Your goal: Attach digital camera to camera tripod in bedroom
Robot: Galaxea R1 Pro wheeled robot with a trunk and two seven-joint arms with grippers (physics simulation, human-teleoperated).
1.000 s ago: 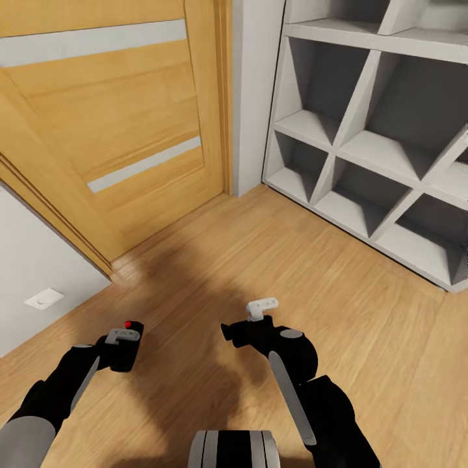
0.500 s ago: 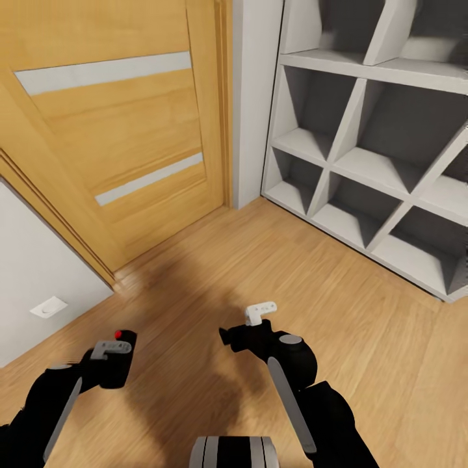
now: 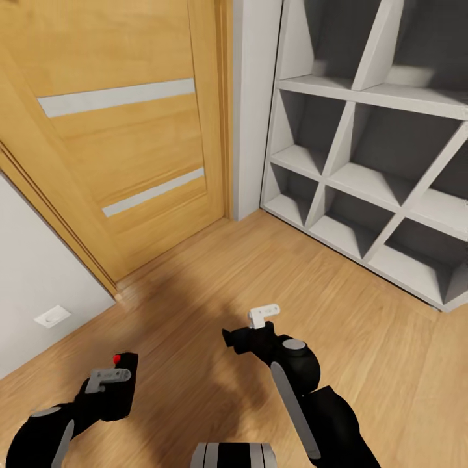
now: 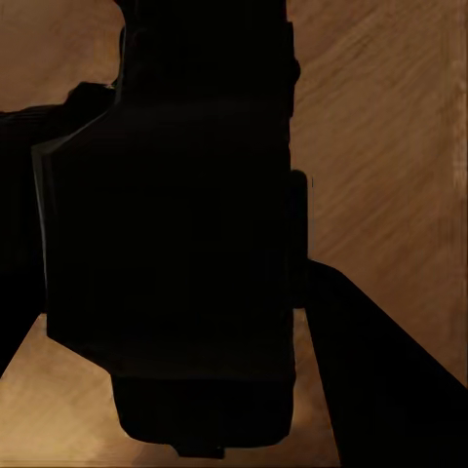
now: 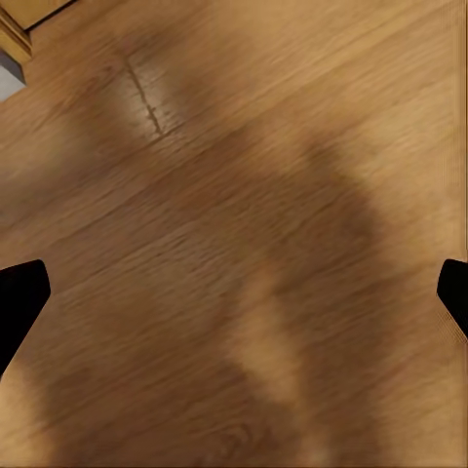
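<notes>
In the head view my left gripper [image 3: 109, 391] is shut on the digital camera [image 3: 122, 389], a small black box whose red button [image 3: 117, 358] faces up, low above the wooden floor at the lower left. The left wrist view has the camera's dark body [image 4: 175, 244] close up between the fingers. My right gripper [image 3: 234, 339] hangs open over the floor at the middle, and its two black fingertips [image 5: 19, 292] stand far apart with bare floor between them. The camera tripod is out of view.
A wooden door [image 3: 117, 130] with pale stripes stands ahead on the left, beside a white wall with a socket plate [image 3: 52, 316]. White shelving [image 3: 364, 175] with slanted dividers runs along the right. A white wall corner [image 3: 250, 97] separates them. Wooden floor [image 3: 260, 273] lies between.
The whole view has shifted, with door and shelving lower in the picture. My left gripper with the camera has drawn back toward the lower left; the right gripper has hardly moved.
</notes>
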